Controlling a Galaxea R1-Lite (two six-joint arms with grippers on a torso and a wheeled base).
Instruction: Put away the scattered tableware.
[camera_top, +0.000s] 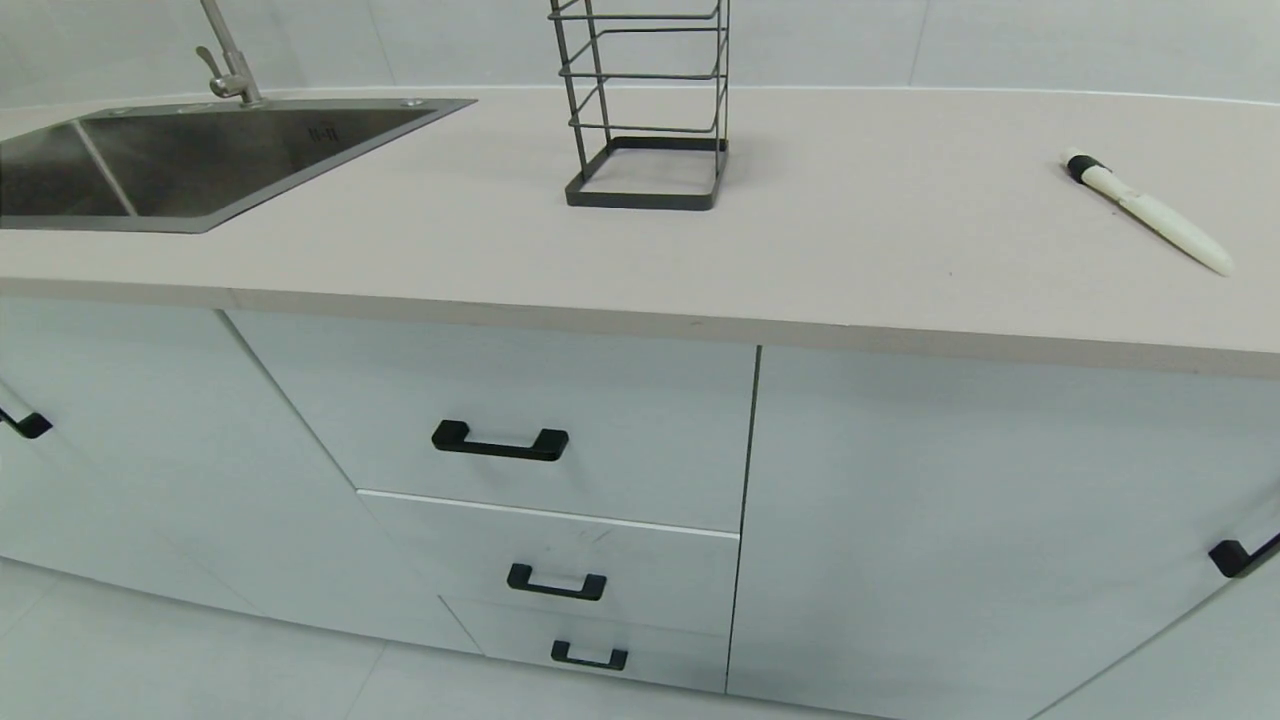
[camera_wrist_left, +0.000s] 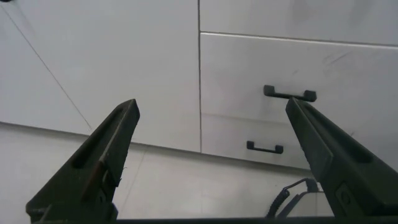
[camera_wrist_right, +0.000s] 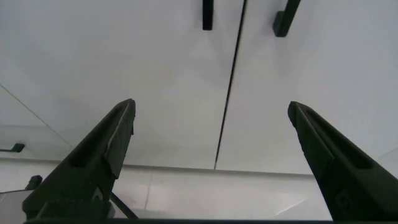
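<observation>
The cream utensil lies flat at the right of the countertop, its long axis diagonal and its black-banded end pointing back-left toward the wire rack and sink, well apart from both, while the left gripper and right gripper face the cabinet fronts below, jaws spread apart.

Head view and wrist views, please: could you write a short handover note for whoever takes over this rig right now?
Left tool: open, empty, low in front of the shut drawers.
Right tool: open, empty, low in front of the cabinet doors.
Things: one white utensil lies on the counter, at the right. The wire rack stands mid-counter, with nothing in the part that shows.
Done: nothing visible yet.
Left: pick up the utensil and stow it, probably in the rack.
</observation>
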